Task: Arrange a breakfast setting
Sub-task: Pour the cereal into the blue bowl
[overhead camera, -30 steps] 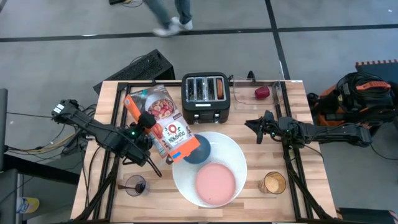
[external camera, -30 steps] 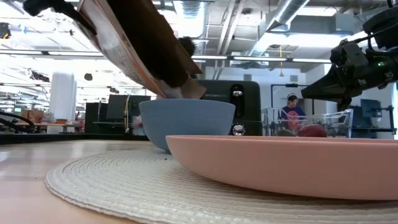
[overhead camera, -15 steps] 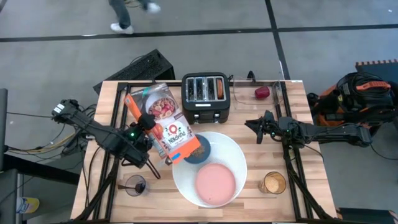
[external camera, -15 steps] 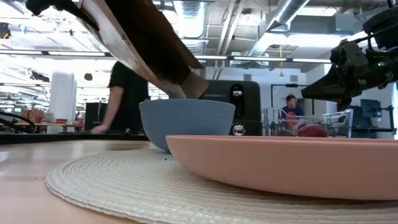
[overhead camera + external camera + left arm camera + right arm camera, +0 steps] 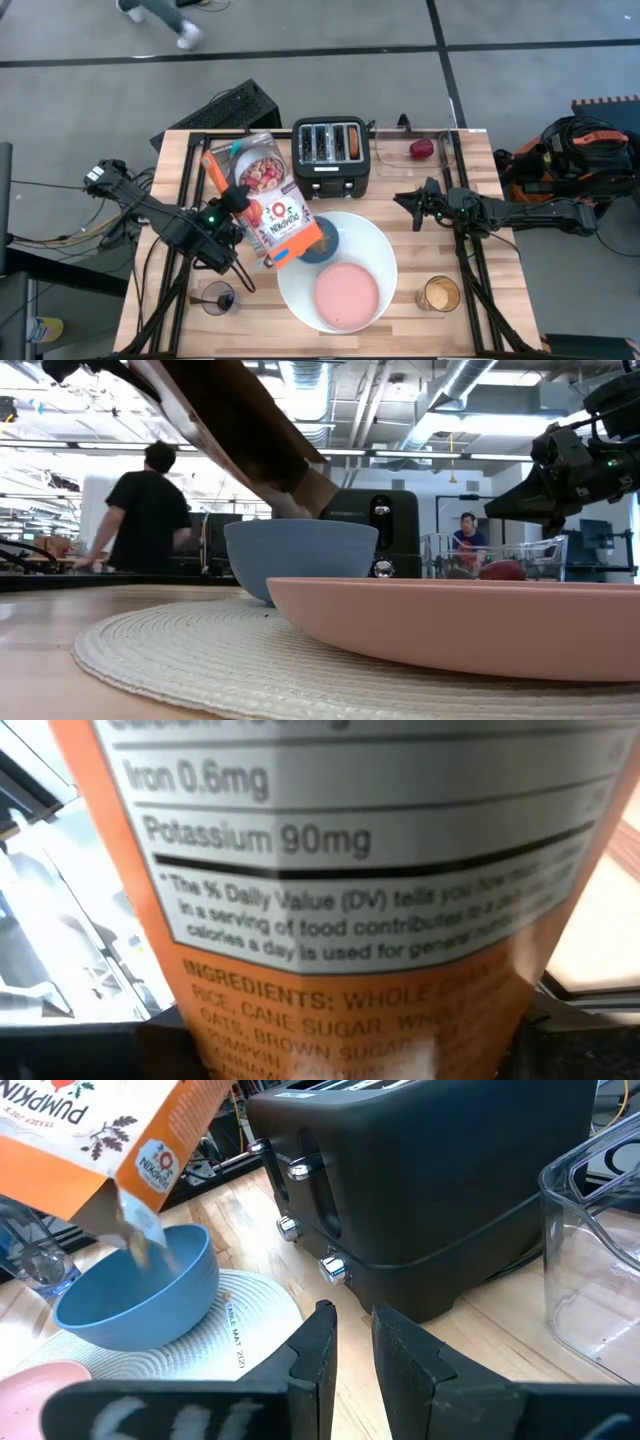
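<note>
1. The pink plate [image 5: 346, 291] lies on the large white placemat [image 5: 385, 255], nearest the counter's [image 5: 400, 225] front edge.
2. The blue bowl [image 5: 322, 245] sits just behind the pink plate, on the white placemat.
3. The left pincer [image 5: 236, 203] is clamped on a tilted cereal box [image 5: 268, 205], whose open end pours cereal [image 5: 135, 1245] into the bowl.
4. The right pincer [image 5: 345, 1342], fingers slightly apart and empty, hovers right of the bowl.
5. The toaster [image 5: 332, 157] stands behind the bowl.

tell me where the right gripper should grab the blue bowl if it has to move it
Probably by the rim, on the side facing the toaster. The small blue bowl sits upright and open, its thin wall suiting one finger inside and one outside. The left gripper holds the cereal box tilted over its far side, so come from above once that clears.
</note>
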